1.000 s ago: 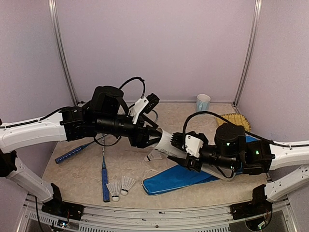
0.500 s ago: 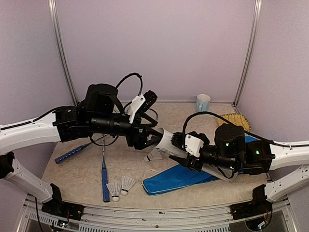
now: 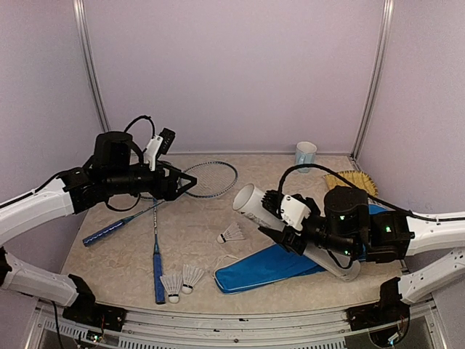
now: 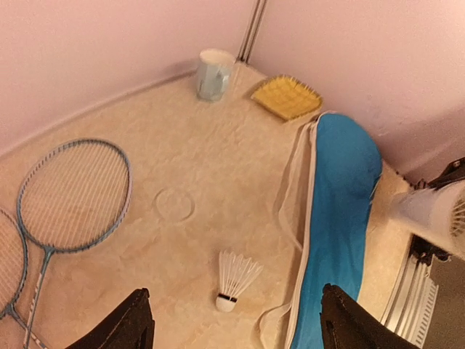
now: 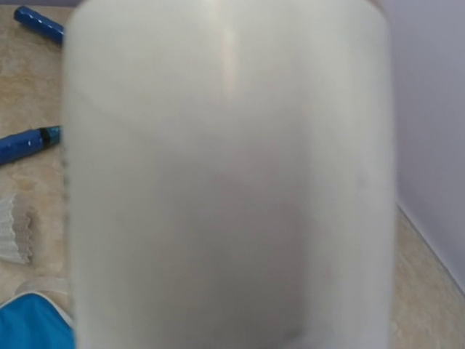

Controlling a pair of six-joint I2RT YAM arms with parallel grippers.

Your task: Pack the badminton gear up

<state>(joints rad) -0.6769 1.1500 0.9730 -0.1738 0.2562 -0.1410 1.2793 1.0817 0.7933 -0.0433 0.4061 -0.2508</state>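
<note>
The left tool [image 3: 190, 182], spread wide and empty, has the lone shuttlecock [image 3: 231, 234] lying on the tabletop [image 3: 109, 263] to its right, cork end toward it, just below the open mouth of the long white tube [image 3: 254, 207], which the right tool [image 3: 280, 218] clamps, tilted, in the air.

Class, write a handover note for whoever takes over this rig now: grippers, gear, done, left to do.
Left gripper: open, empty, over the rackets.
Right gripper: shut on the white tube, open end raised, facing left.
Three shuttlecocks on the table: one central, two near the front.
Blue cover lies beneath the tube.
Done: tube picked up. Left: shuttlecocks into tube, rackets into cover.
</note>
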